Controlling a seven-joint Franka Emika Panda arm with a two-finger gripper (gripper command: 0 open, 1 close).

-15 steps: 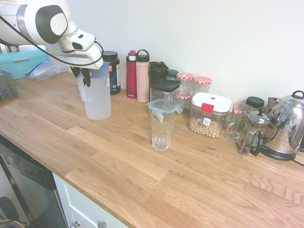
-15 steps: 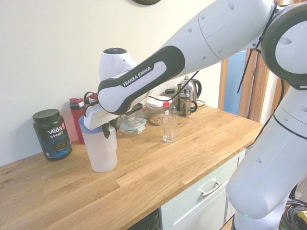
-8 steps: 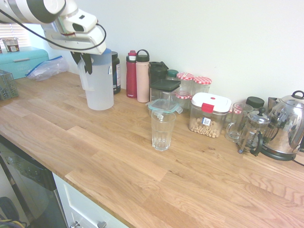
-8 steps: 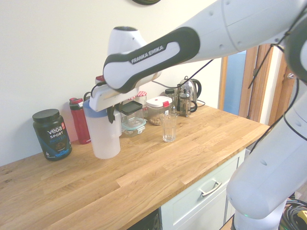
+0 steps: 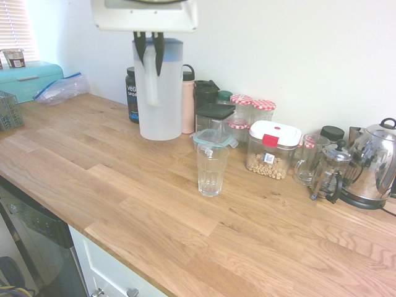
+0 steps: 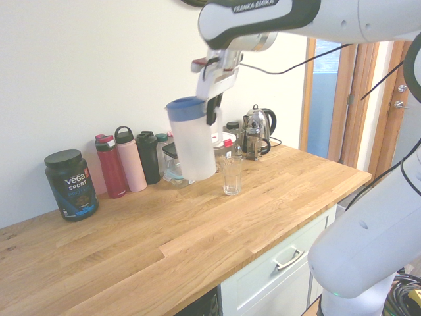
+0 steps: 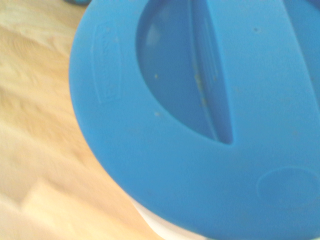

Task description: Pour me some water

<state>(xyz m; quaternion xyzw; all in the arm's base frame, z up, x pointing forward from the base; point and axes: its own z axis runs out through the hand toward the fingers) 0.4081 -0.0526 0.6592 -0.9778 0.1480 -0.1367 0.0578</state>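
Wooden counter: wide bare boards in front, near edge well clear, containers crowding the back wall. Tall frosted jug aloft, off the counter, short of the ribbed glass; probably heavy, sloshing, rigid, smooth-sided. Blue lid seated. Gripper clamped shut on the handle, the sensible hold.

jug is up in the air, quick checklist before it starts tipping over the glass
1. Fingers shut on the jug handle: ok.
2. Jug lifted off the counter: ok.
3. Jug roughly upright, not spilling: ok.
4. Glass upright, mouth open: ok.
5. Jug spout above the glass: not ok, the jug hangs off to one side.
6. Blue lid set for pouring: cannot tell.
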